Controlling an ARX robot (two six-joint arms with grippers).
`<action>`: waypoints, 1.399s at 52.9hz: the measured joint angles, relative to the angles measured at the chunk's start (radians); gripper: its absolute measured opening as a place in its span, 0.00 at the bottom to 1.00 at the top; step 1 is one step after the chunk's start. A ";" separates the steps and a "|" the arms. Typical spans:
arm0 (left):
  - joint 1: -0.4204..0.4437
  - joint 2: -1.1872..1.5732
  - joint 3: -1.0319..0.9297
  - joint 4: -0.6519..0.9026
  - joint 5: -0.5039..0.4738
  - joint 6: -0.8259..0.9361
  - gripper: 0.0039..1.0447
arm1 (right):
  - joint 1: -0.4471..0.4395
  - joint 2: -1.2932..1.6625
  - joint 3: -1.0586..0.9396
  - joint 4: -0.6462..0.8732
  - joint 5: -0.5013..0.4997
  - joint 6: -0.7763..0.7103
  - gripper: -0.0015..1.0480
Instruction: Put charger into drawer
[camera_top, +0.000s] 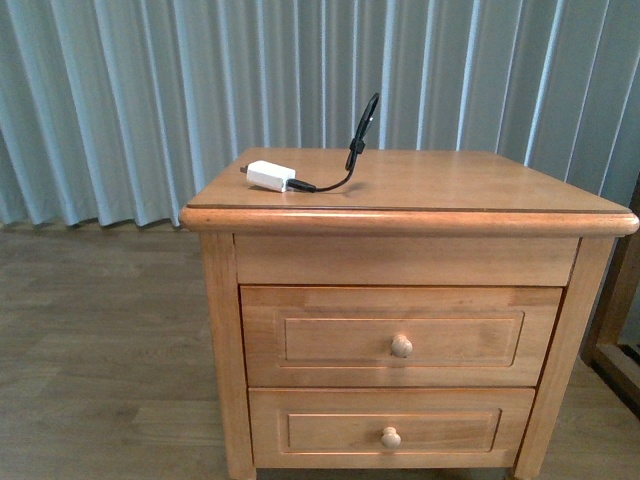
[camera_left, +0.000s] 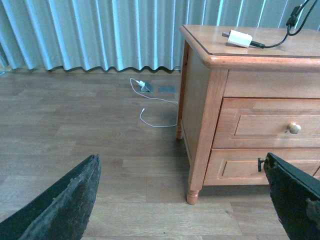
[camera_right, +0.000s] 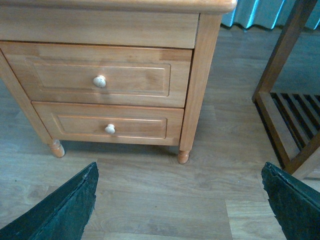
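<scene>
Both hang spread and empty, left claw (camera_left: 181, 165) and right claw (camera_right: 180, 167). I see the charger (camera_top: 271, 175) on the table (camera_top: 450, 185), the drawer (camera_top: 330, 340) shut below. My worry: slipping off the small round knob (camera_top: 401, 346), or the cable (camera_top: 355, 150) snagging.

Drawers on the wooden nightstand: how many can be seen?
2. The upper drawer sits just under the nightstand top, shut. The lower drawer is directly below it, near the floor, also shut. The back is hidden.
</scene>
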 joint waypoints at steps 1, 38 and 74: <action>0.000 0.000 0.000 0.000 0.000 0.000 0.95 | 0.007 0.041 0.010 0.025 0.001 -0.001 0.92; 0.000 0.000 0.000 0.000 0.000 0.000 0.95 | 0.246 1.125 0.493 0.557 0.163 0.045 0.92; 0.000 0.000 0.000 0.000 0.000 0.000 0.95 | 0.275 1.643 0.975 0.512 0.214 0.147 0.92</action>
